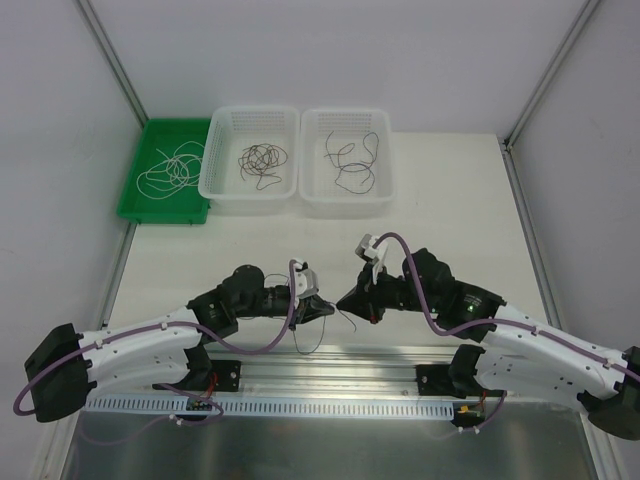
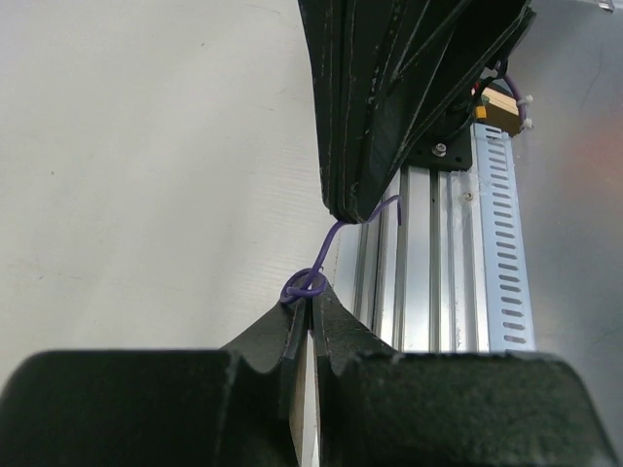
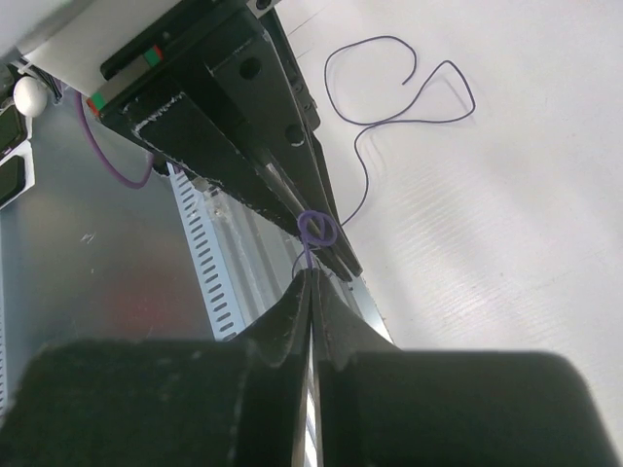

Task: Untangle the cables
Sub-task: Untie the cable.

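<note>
**Together, two grippers clamp one knotted purple wire**

Counted over the off-white counter (image 1: 440, 200): two white-and-black robot arms, one shallow green plastic tray (image 1: 160, 215) and two white perforated plastic baskets side by side at the far edge. The tray holds loose loops of whitish cable (image 1: 170, 172). The basket next to it (image 1: 250, 206) holds a small tangle of dark cables (image 1: 260, 160). The right-hand basket (image 1: 345, 208) holds dark cables lying in open curls (image 1: 352, 165). How many strands lie in each I cannot tell.

One thin purple wire (image 2: 304, 284) is stretched between the arms, over the near edge of the counter. It carries a single small knot (image 3: 317, 229).

Both arms hold their grippers well above the counter, reaching inward from their bases so that their tips face each other and almost meet at the middle. The left gripper (image 1: 322, 308) is clenched on the purple wire, with the knot sitting right at its fingertips. The right gripper (image 1: 352, 300) is likewise pinched tight on the same wire, just across the knot. From the knot a free length of the wire trails away in open curves on the counter. Below the two tips runs a silver slotted metal rail (image 2: 496, 243).
</note>
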Motion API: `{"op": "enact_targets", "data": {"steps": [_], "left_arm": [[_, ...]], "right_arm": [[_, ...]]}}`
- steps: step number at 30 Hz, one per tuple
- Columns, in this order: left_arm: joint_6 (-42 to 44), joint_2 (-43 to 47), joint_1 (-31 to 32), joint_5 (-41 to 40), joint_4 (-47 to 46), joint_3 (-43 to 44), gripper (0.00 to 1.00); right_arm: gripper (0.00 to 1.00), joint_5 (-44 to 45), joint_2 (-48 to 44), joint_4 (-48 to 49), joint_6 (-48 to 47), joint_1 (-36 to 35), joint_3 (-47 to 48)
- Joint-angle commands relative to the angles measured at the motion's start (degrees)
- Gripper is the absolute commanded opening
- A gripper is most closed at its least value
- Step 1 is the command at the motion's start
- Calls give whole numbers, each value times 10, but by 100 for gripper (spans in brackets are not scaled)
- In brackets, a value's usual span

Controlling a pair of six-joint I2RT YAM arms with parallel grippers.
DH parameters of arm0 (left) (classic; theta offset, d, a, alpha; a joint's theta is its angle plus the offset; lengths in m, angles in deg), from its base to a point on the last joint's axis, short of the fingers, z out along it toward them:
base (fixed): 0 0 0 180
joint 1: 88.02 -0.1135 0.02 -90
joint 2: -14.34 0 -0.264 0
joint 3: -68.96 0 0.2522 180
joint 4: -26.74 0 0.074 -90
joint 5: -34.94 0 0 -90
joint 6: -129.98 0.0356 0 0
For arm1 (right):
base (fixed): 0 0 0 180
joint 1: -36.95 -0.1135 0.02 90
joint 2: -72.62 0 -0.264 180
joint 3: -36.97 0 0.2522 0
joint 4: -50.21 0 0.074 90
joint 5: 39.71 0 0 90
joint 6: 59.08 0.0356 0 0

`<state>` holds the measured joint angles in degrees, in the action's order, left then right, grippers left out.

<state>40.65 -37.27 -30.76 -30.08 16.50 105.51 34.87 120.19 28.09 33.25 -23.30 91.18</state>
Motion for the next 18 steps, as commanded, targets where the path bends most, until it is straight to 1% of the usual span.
{"op": "enact_targets", "data": {"steps": [1,2,3,5,8,11,15,18], "left_arm": [[-5,1,-6,-17,-13,22,0],[-9,1,-6,-28,-12,23,0],[-34,1,-6,-47,-11,25,0],[-50,-6,-6,-65,-10,29,0],[-78,-21,-6,-84,-1,41,0],[-104,-32,-6,-103,9,51,0],[-139,-38,-6,-131,28,64,0],[-149,-35,-6,-128,29,65,0]], "right_arm": [[2,10,-13,30,-6,-1,13],[8,15,-17,27,-7,-3,13],[11,20,-25,26,-8,-7,12],[19,32,-32,25,-15,-14,12],[25,59,-39,19,-19,-30,17],[25,65,-30,15,-42,-38,25],[25,72,-13,31,-44,-55,32],[25,114,-1,32,-39,-58,31]]}}
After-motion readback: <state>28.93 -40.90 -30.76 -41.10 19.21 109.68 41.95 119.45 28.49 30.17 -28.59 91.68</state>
